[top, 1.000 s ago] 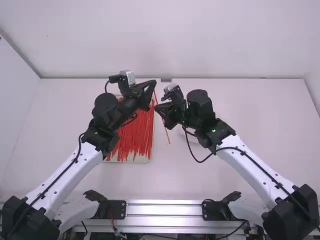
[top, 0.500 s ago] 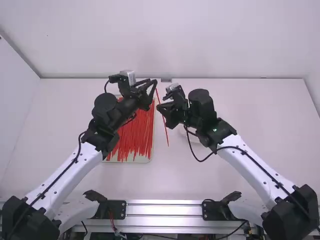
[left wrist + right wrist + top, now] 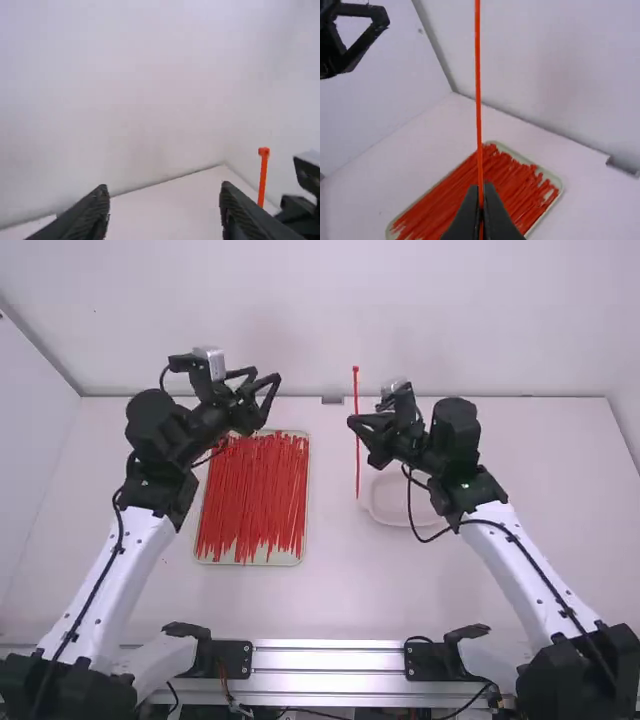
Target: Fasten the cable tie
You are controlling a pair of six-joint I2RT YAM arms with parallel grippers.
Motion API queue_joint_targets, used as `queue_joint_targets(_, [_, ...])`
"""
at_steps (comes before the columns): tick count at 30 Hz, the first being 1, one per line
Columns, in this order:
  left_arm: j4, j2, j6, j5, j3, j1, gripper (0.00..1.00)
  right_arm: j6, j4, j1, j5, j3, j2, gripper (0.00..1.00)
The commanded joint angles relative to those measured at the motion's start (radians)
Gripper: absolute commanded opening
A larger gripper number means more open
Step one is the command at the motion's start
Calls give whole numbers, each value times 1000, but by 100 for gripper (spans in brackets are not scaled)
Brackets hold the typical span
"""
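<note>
**R gripper holds one tie upright; L gripper open**

R gripper (image 3: 358,432) is clamped on a single red cable tie (image 3: 356,400). The wrist view shows both fingers pinched tight on the strap. The tie stands approx. vertical and straight, w/ its head at the top. Its tail hangs down toward a pale shallow dish (image 3: 374,510) on the white table (image 3: 500,440) below the R arm.

L gripper (image 3: 266,403) hangs raised near the far end of the tray (image 3: 250,562), jaws spread wide and empty, well apart from the held tie.

The tray carries a pile of red ties (image 3: 255,495), lying roughly parallel. It sits near the dish, on the L arm's side, not touching it.
</note>
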State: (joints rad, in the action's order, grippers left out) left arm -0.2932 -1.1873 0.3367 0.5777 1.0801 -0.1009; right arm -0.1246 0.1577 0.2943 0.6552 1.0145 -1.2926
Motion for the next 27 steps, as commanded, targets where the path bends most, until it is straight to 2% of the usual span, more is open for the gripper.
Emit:
queue_joint_targets(1, [16,-28,-108,307,53,35,72,1,24,-23,85,41,23,0])
queue_joint_targets(2, [16,-45,-127,382,73,47,82,2,46,-28,85,40,23,0])
queue_joint_targets(3, [13,-60,-128,428,90,51,87,2,64,-28,85,40,23,0])
queue_joint_targets(7, [-8,-110,-125,552,141,46,99,49,124,-11,90,40,23,0])
queue_joint_targets(15, [-95,-220,-89,850,238,42,99,133,154,47,141,40,23,0])
queue_joint_targets(23, [-246,-232,12,881,239,-17,99,45,209,19,262,39,23,0])
queue_joint_targets(27, [-313,-231,81,835,239,-46,84,-4,233,14,302,39,23,0])
